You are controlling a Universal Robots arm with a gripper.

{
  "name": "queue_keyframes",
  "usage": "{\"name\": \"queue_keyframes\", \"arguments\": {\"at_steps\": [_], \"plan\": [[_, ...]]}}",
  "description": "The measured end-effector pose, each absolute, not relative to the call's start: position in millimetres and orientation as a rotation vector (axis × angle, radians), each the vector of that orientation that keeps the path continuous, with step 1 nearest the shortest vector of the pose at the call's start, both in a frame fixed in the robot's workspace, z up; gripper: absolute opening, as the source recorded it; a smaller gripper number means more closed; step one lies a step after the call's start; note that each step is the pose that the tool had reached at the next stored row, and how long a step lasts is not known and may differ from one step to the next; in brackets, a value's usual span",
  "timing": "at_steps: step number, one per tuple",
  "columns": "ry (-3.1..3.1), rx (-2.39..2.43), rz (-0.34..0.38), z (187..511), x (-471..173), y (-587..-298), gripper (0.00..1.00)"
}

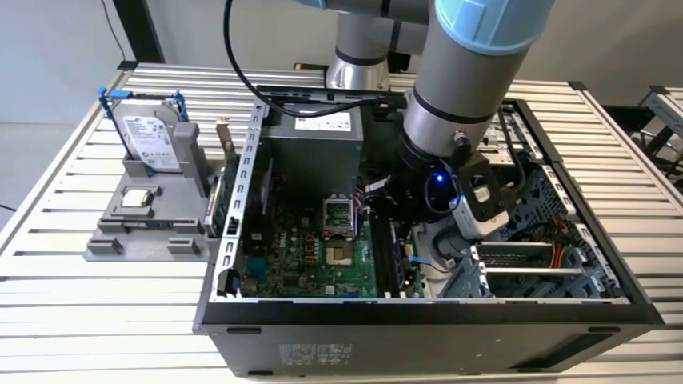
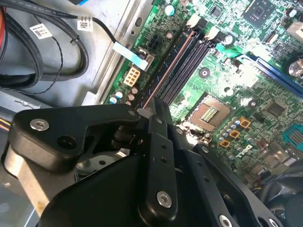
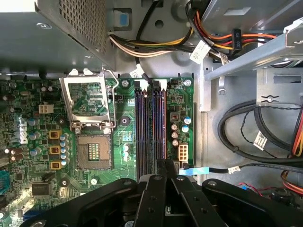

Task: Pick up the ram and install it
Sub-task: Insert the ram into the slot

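My hand (image 3: 165, 165) is closed on the ram (image 2: 166, 78), whose thin edge lies along the memory slots (image 3: 151, 124) on the motherboard (image 1: 315, 256), with the open processor socket (image 3: 93, 149) just beside those slots and the power supply (image 1: 320, 152) beyond them.

Open computer case (image 1: 229, 240) on table (image 1: 64, 304); motherboard (image 1: 309, 256) inside; parts stand (image 1: 149, 216) beside case, exterior view's left; arm (image 1: 459, 104) reaching into case.

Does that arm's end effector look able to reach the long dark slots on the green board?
Probably yes: the end effector hangs just over the long dark slots; nothing lies across them.
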State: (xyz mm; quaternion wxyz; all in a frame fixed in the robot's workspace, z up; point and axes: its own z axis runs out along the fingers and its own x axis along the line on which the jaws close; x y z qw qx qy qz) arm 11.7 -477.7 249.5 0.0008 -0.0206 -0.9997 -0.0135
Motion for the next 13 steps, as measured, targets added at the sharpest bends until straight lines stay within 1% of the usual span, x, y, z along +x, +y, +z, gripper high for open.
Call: {"name": "queue_keyframes", "arguments": {"at_steps": [13], "plan": [[-3.139, -0.061, -0.043, 249.7, 11.7, -477.7, 0.0]]}}
